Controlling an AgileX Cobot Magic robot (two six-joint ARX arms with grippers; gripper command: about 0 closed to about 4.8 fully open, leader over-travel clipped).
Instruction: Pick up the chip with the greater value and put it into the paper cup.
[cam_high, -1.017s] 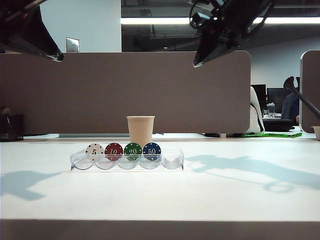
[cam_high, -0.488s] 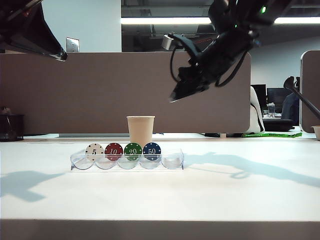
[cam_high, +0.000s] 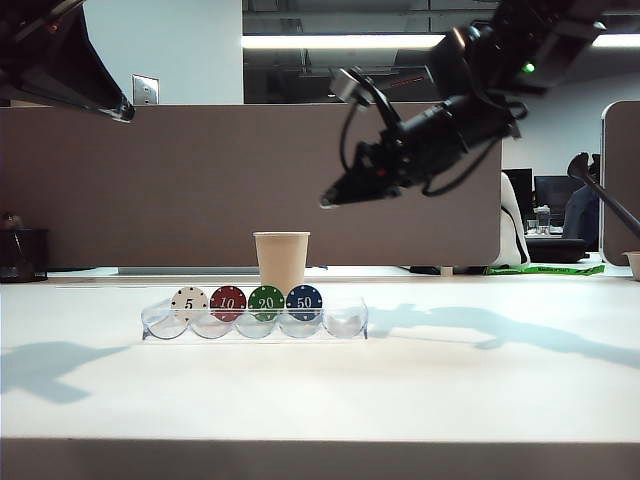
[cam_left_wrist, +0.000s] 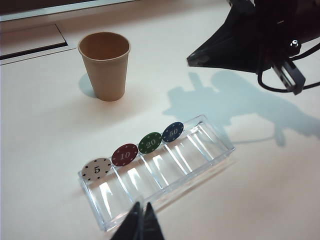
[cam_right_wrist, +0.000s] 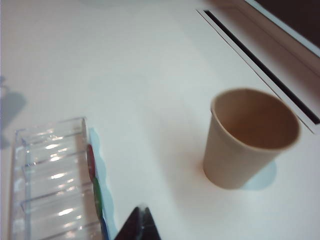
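A clear plastic tray is sitting on the white table, and four chips are standing upright in its slots in a row: a white 5, a red 10, a green 20 and the blue 50 chip, with the slot beside the blue one holding nothing. The paper cup is standing upright just behind the tray, apart from it. The right gripper is hanging in the air above and to the right of the cup, its jaws clenched on nothing. The left gripper is hovering high at the left, off to the side of the tray, its tips pressed together and carrying nothing.
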